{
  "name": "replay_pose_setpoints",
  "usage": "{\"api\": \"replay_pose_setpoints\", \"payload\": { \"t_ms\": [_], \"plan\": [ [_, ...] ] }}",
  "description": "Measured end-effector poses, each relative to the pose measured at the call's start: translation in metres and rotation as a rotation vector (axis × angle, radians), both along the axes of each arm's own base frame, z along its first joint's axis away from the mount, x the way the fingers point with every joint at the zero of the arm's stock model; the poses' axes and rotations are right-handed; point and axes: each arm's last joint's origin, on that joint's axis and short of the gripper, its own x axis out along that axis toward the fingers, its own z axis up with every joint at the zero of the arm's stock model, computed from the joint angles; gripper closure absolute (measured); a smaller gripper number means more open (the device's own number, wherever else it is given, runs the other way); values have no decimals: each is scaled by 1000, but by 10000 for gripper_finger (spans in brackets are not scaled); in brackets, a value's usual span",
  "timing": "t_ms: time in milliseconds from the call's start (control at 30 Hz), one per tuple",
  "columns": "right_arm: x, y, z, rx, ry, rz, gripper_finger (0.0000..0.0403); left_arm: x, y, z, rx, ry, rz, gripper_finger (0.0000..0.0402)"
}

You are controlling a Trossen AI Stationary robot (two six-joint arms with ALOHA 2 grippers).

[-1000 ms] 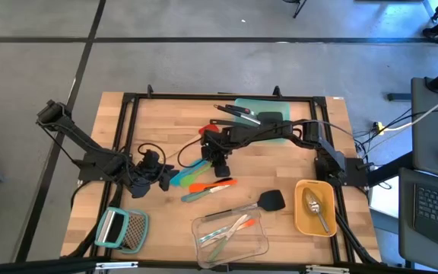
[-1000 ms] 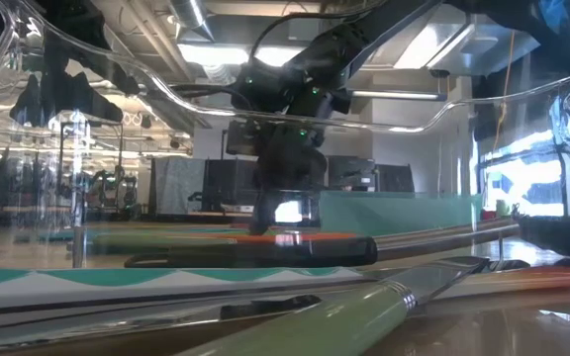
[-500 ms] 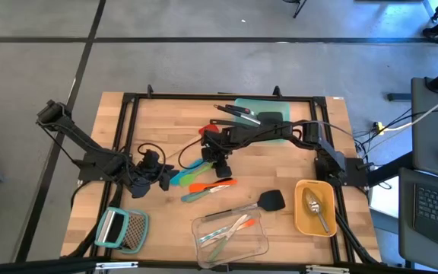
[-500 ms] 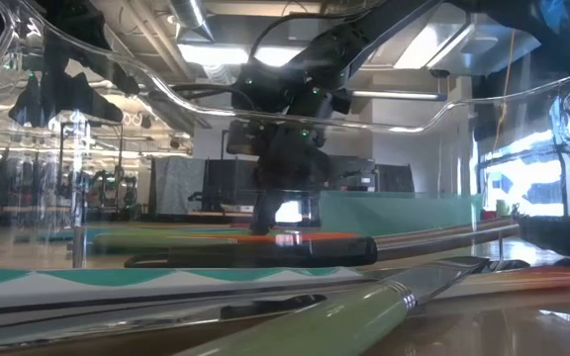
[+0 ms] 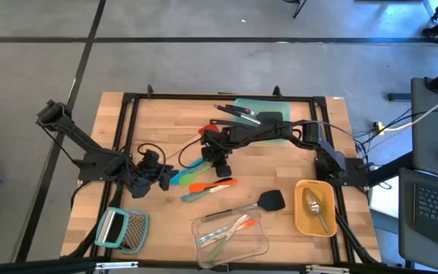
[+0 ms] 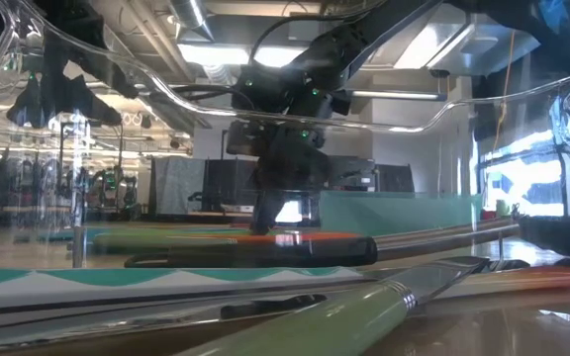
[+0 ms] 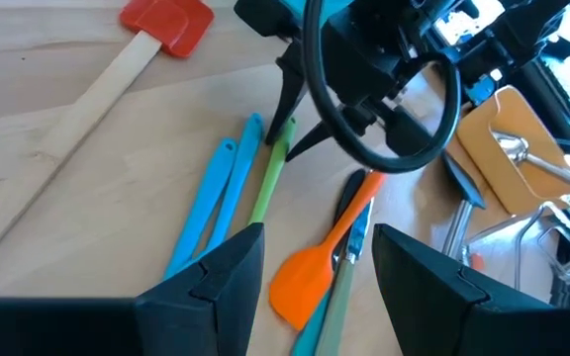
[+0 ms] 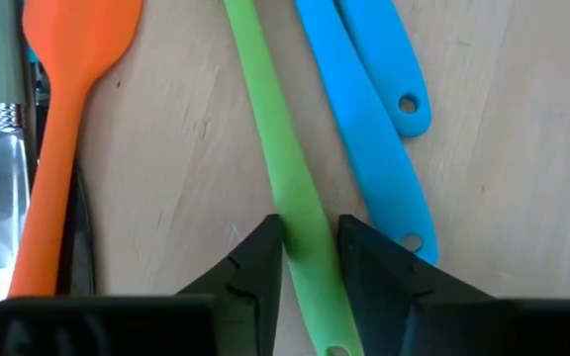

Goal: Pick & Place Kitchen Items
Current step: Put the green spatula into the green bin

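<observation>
High view, compared with a second back: nothing on the surface [image 5: 158,122] has shifted, and both arms sit where they sat. My right claw [image 8: 305,259] is down at mid-surface with its tips either side of the green tool [image 8: 280,158]; the wrist picture shows the tips close against the handle, which lies flat on the wood, so I read this as a grip closing on it rather than a lift begun. Whether the tips are truly pinching it I cannot tell. Beside it lie two blue tools [image 8: 369,99] and an orange spatula [image 8: 62,109], untouched. My left claw [image 7: 315,267] waits nearby, jaws apart and empty, facing the same cluster. A black spatula [image 5: 261,202] lies near the clear container [image 5: 230,236], which already holds several slim tools; the yellow container [image 5: 315,207] holds a spoon [image 5: 315,205]. Sorting is partly done, I judge.
</observation>
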Motion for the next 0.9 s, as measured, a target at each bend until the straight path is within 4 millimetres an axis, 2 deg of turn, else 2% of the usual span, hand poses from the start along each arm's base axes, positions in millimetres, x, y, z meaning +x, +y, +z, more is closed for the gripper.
{"api": "replay_pose_setpoints", "payload": {
  "t_ms": [267, 467, 733, 900],
  "plan": [
    [0, 1, 0, 4, 17, -35, 322, -4, 2, -5, -25, 85, -30, 217],
    [0, 9, 0, -79, 24, -66, 330, -3, 8, -8, -73, 141, -18, 217],
    [1, 35, 0, -223, 19, -81, 342, 4, 23, -15, -174, 241, 22, 217],
    [2, 51, 1, -261, 15, -92, 344, 11, 30, -21, -158, 319, -38, 217]
  ]
}}
